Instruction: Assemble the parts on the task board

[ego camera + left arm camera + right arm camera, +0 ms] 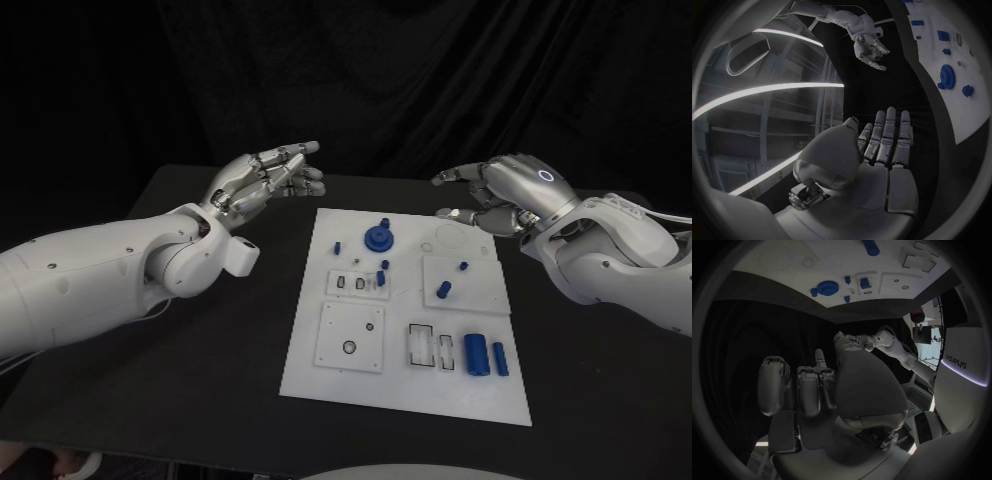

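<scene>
Both hands hover empty above the table's far side: left hand [271, 175] with fingers extended, right hand [498, 190] loosely curled, apparently holding nothing. Blue parts [379, 237] sit on the task board [411, 385] between them.

Both arms are raised above the far half of the table, one per side, w/ nothing held. Left hand [270, 177] is turned palm sideways, fingers [890, 135] stretched out nearly straight and close together, thumb alongside. Right hand [498, 190] is held palm-down, fingers [811, 390] loosely curled and apart, tips pointed toward the left hand. Hands are kept well apart
</scene>
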You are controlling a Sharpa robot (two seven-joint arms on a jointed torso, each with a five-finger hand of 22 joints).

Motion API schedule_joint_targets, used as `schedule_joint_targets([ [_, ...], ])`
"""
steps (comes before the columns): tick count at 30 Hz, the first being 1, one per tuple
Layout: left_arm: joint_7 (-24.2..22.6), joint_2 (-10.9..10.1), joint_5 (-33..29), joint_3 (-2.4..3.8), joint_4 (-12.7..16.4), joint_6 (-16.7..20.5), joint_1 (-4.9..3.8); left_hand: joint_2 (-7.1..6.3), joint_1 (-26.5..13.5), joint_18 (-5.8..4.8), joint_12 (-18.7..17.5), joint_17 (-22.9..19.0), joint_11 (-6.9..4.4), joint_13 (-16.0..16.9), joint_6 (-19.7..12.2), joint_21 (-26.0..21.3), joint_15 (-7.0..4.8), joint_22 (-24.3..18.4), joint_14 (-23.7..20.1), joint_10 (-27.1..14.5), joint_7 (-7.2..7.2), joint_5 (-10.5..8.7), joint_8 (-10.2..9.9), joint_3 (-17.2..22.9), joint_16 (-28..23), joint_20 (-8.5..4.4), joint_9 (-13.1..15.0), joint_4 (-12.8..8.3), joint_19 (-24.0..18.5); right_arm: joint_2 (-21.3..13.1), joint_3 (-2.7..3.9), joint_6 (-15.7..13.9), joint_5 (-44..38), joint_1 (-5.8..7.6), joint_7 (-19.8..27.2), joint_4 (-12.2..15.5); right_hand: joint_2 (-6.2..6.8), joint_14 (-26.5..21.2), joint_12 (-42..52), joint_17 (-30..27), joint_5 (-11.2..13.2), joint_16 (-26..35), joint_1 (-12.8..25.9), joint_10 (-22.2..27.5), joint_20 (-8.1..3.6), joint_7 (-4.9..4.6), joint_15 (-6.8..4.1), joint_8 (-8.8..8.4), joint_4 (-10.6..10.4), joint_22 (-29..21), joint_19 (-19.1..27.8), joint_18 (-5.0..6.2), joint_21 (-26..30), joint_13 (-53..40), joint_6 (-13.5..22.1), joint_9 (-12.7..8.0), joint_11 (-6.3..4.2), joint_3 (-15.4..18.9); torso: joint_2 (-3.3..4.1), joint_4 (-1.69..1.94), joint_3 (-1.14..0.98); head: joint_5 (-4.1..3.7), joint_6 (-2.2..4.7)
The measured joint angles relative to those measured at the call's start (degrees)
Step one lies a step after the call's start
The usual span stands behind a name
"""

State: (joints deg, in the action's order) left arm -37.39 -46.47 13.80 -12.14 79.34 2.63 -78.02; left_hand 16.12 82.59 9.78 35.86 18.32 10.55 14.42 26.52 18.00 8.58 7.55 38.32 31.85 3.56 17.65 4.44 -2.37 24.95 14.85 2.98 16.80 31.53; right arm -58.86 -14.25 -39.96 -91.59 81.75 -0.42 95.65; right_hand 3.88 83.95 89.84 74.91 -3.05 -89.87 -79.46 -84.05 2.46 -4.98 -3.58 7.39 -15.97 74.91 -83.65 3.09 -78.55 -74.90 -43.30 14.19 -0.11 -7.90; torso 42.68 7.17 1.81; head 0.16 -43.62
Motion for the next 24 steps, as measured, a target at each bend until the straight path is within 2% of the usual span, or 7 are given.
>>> schedule_joint_targets([
  [4,3.3,2.1,5.8,-0.11,-1.8,1.3,0.00,0.17,-4.8,-0.03,8.8,8.1,-1.14,5.4,0.8,5.9,-0.99,3.1,2.3,3.7,0.37,-12.24,0.2,-4.6,14.2,-1.15,0.1,-0.2,6.0,0.3,0.00,-0.1,0.8,-0.87,0.5,-1.9,-1.11,0.0,0.0,0.0,0.0,0.0,-0.2,0.0,0.00,-0.09,0.00,0.89,0.0,0.0,0.0,0.00,-0.3,0.0,-2.4,0.0,0.00,0.0,-1.36,-0.44,-0.64,1.24,-1.29],
  [9,9.6,3.7,15.3,-0.01,-1.8,3.7,-0.12,-0.93,-6.3,-0.02,25.0,23.0,-2.16,19.9,14.5,19.7,-2.18,12.6,5.1,8.8,5.58,-14.69,5.8,-10.5,38.5,-3.06,1.5,0.0,13.9,0.2,-0.01,0.0,1.5,-1.95,0.8,-3.4,-1.42,0.0,0.0,0.0,0.0,0.0,-0.6,0.0,0.00,-0.10,0.00,1.10,0.0,0.0,0.0,0.01,-0.4,0.0,-3.6,-0.1,0.00,0.0,-2.98,-1.12,-1.79,2.16,-2.65],
  [11,13.5,4.0,19.9,0.03,-1.1,4.7,-0.24,-0.85,-6.2,-0.02,42.9,48.1,-3.62,47.4,18.2,31.5,-3.43,21.7,28.5,33.1,6.94,-13.82,8.6,-10.6,56.4,-4.66,2.4,-0.1,15.6,0.2,-0.01,0.0,1.8,-2.29,0.9,-3.6,-1.56,0.0,0.0,0.0,-0.2,0.0,-0.7,0.0,0.00,-0.19,0.00,1.10,0.0,0.0,0.0,0.01,-0.4,0.0,-3.7,-0.1,0.00,0.0,-3.41,-1.48,-2.25,2.58,-3.18],
  [13,17.3,4.2,24.2,0.01,-0.2,5.3,-0.25,-1.37,-6.7,-2.04,47.8,54.9,-2.77,55.7,20.3,48.3,-4.68,41.8,42.3,45.8,6.15,-13.25,10.9,-10.8,63.3,-5.99,3.5,-0.4,26.4,0.1,0.00,0.0,1.9,-2.52,1.0,-3.6,-1.56,0.0,0.0,0.0,-0.5,0.0,-0.7,0.0,0.00,-0.39,0.00,1.10,0.0,0.0,0.0,0.01,-0.4,0.0,-3.9,-0.2,0.00,0.0,-3.64,-1.75,-2.60,2.82,-3.50],
  [16,24.2,4.7,30.7,-0.08,1.3,5.5,-0.64,-2.81,-8.2,-4.09,47.8,56.5,-2.14,55.7,22.3,60.7,-5.73,58.6,45.3,48.0,5.09,-12.68,13.8,-11.1,64.9,-6.36,5.5,-0.6,36.3,-0.4,-0.04,0.0,2.1,-2.85,1.0,-3.6,-1.58,0.0,0.0,0.0,-0.5,0.0,-0.7,0.0,0.20,-0.20,0.00,1.10,0.2,0.0,-0.2,0.01,-0.4,0.0,-4.1,-0.2,0.00,-0.2,-3.88,-2.12,-3.05,3.04,-4.05],
  [19,30.0,5.3,35.2,-0.07,2.4,5.1,-1.34,-3.47,-9.9,-5.01,47.7,56.6,-2.54,55.6,22.9,64.3,-6.38,64.6,45.9,48.7,4.53,-11.89,15.1,-11.0,64.9,-6.69,7.3,-0.6,41.1,-0.8,-0.05,0.0,2.3,-2.90,1.0,-3.2,-1.78,0.0,0.0,0.0,-1.1,0.0,-0.9,0.0,0.21,-0.20,0.00,1.10,0.2,0.0,-0.2,0.02,-0.4,0.0,-4.1,-0.3,0.00,-0.2,-3.97,-2.47,-3.48,3.21,-4.66],
  [24,42.0,7.2,41.4,0.02,4.2,2.2,-2.42,-4.58,-19.0,-5.87,54.1,56.6,-6.47,60.6,23.1,66.4,-7.88,67.4,45.7,52.3,4.33,-14.41,16.8,-14.4,64.9,-7.13,10.6,-0.3,45.1,-2.3,-0.01,-0.1,2.4,-2.99,0.9,-2.2,-1.78,0.0,0.0,0.0,-1.6,0.0,-0.9,0.0,0.20,-0.40,0.00,1.10,0.3,0.0,-0.2,0.02,-0.4,0.0,-4.3,-0.5,0.00,0.0,-3.96,-3.00,-4.16,3.61,-5.76],
])
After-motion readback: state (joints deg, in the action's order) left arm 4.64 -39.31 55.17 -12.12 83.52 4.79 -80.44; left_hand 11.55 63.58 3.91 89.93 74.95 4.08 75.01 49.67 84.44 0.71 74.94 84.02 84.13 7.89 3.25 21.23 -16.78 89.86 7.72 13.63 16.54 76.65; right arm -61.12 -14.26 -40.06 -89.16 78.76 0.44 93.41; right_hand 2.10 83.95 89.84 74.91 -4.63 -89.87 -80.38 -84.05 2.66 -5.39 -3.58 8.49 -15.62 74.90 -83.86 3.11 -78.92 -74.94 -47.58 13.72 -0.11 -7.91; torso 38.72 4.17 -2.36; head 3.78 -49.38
